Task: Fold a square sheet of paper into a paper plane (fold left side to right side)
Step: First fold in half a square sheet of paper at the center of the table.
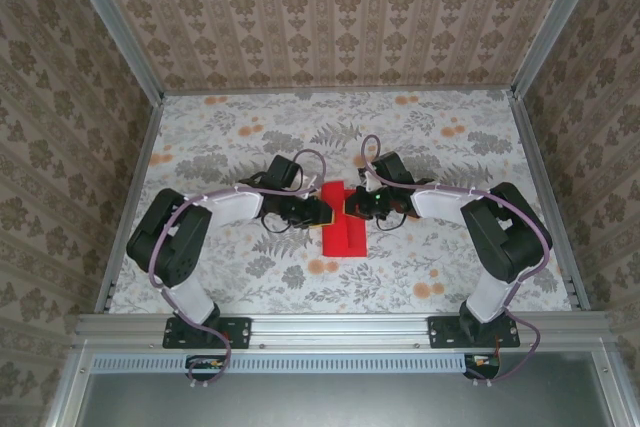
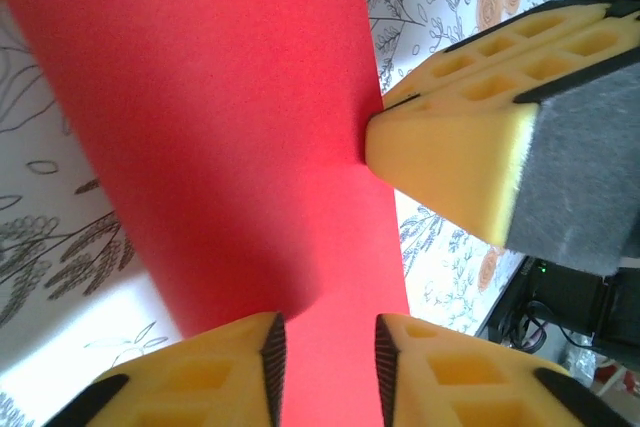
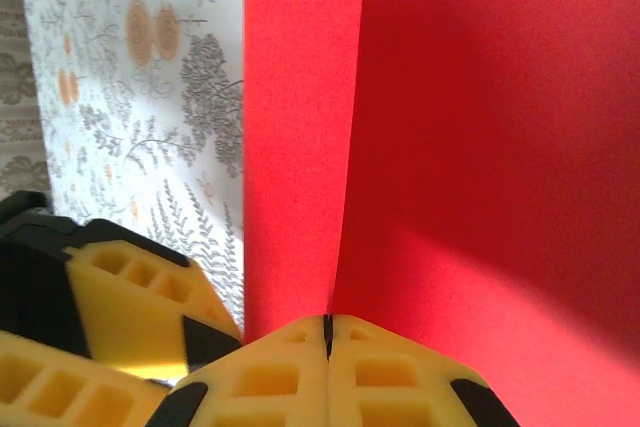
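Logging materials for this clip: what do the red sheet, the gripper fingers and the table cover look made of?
Red sheet: thin matte paper, apparently; it stands in a sharp fold. Right gripper's fingers: yellow, matte, with square pockets, likely printed plastic or foam. Table cover: floral print, probably cloth or vinyl.

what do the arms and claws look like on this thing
The left arm and right arm have black joints, white link covers and looping lilac cables. The left claw and right claw have yellow fingers with square cut-outs and black trim.
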Controlling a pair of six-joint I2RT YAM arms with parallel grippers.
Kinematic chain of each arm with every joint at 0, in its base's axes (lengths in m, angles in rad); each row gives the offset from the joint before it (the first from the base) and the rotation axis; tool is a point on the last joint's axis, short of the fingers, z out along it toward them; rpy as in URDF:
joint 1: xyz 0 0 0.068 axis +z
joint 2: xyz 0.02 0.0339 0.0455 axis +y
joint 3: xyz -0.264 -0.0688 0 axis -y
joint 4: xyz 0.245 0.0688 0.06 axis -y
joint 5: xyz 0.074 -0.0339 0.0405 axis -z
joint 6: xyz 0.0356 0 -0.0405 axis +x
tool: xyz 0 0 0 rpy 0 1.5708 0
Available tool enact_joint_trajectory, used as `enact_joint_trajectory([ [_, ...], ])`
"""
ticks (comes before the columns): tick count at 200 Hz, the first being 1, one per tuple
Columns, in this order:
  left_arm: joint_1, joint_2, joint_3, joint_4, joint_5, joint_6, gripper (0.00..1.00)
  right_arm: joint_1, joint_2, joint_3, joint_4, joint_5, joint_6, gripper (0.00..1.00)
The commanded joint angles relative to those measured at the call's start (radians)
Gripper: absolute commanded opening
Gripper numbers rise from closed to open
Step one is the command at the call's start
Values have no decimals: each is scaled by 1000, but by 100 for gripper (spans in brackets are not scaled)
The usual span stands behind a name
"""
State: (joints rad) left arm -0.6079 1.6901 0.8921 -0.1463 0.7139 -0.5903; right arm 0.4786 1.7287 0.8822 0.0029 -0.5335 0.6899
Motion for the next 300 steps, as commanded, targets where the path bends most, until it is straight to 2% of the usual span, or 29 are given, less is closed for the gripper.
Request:
enact_joint_trajectory([
  [1, 6, -68, 31, -76, -57, 34, 40, 5, -28, 30, -96, 75, -45, 0],
  [39, 2, -60, 40, -128, -138, 45, 58, 5, -34, 43, -165, 148, -62, 0],
  [79, -19, 5, 64, -112, -158, 23, 61, 5, -33, 49, -205, 183, -72, 0],
  [122, -47, 69, 113, -125, -194, 9, 61, 7, -28, 56, -231, 197, -85, 0],
  [186, -82, 137, 192, -235, -295, 44, 51, 6, -24, 64, -263, 218, -103, 0],
  [232, -110, 178, 223, -285, -343, 61, 47, 6, -47, 56, -263, 246, -103, 5],
  [265, -128, 198, 229, -295, -362, 59, 47, -5, -148, 13, -266, 362, -93, 29],
  [300, -133, 208, 235, -300, -366, 61, 47, -36, -236, -31, -281, 428, -96, 47],
])
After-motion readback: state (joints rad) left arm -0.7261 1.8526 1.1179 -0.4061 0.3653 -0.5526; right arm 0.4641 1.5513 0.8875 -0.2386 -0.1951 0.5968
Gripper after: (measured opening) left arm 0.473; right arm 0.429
